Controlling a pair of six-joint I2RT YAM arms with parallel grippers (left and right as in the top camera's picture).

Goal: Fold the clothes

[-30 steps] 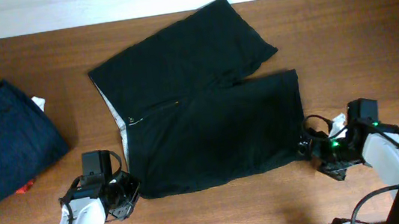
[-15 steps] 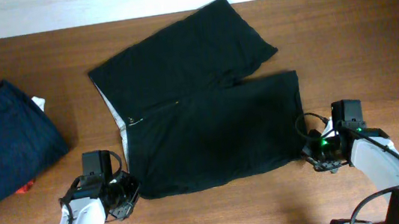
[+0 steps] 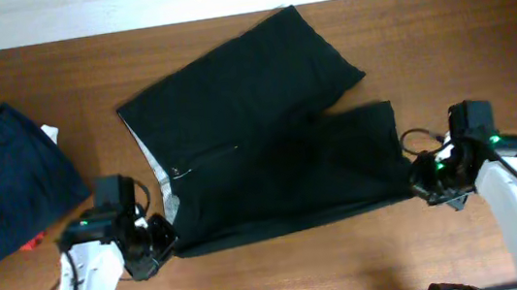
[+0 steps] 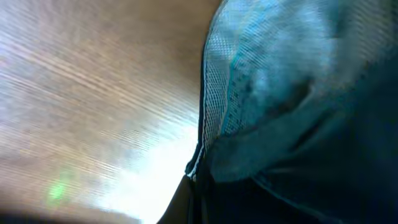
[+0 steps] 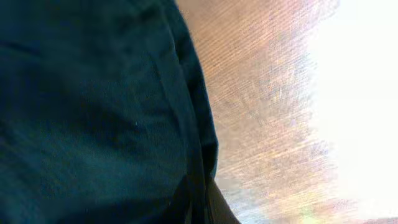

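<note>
Looking from overhead: black shorts [image 3: 257, 135] lie spread out mid-table [image 3: 461, 34], waist to the left, two legs pointing right, the far leg angled up toward the back edge. Whitish lining [image 3: 151, 162] shows along the waist edge w/ a tiny silvery fastener [image 3: 183, 170] just inside it.

Left gripper [image 3: 157, 242] sits right at the near waist corner, and the fabric there is tucked into it. Left wrist cam is about half cloth [image 4: 323, 143], pale mesh lining [image 4: 249, 74] up top, bunching to a point at the bottom edge, so afaict the jaws are clamped on that corner, tho only the fingertips are visible.

Right gripper [image 3: 420, 177] is at the near leg's hem corner, w/ creases running from the hem toward it. Right wrist cam: dark cloth [image 5: 93, 112] fills the left side, its edge running down into the bottom centre, wood [image 5: 261, 93] beside it. Looks clenched on the hem too, same caveat.

Navy garment [image 3: 1, 194] is folded at the far left, well apart from the shorts, w/ a red bit [image 3: 31, 244] peeking out beneath.
</note>
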